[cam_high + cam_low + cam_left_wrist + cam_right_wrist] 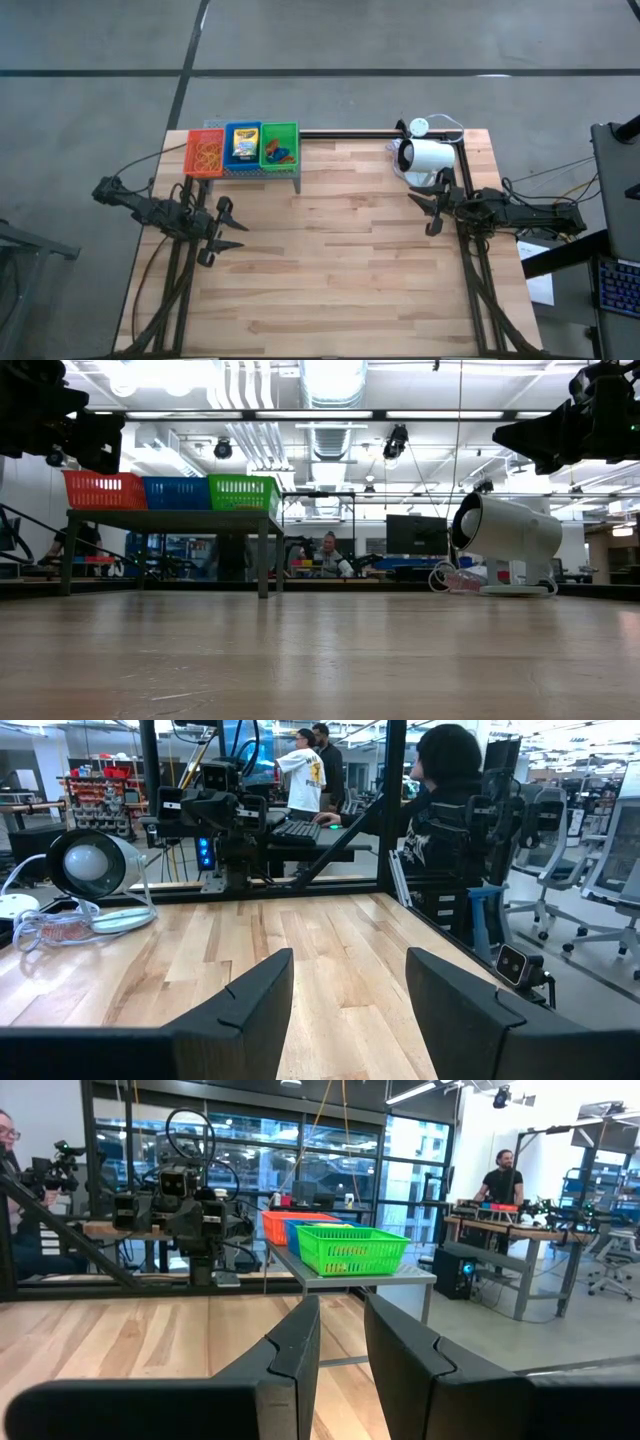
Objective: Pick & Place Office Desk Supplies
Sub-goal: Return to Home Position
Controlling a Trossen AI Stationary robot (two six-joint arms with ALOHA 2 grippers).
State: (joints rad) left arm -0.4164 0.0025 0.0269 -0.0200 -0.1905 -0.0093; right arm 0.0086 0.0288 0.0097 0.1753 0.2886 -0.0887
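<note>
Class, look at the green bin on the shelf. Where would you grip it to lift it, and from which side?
On the green bin, probably the rim of the outer long wall, from above. Its top is open and that wall sits at the shelf end, nothing beside it; the blue bin crowds the other side. The left hand waits half open, the right hand nearly shut.

the pale wooden table top (340, 270) lies open through its middle, while the grey metal rack (262, 173) of coloured plastic bins (242, 145) and the white cylindrical device (428, 157) block its far edge.
</note>
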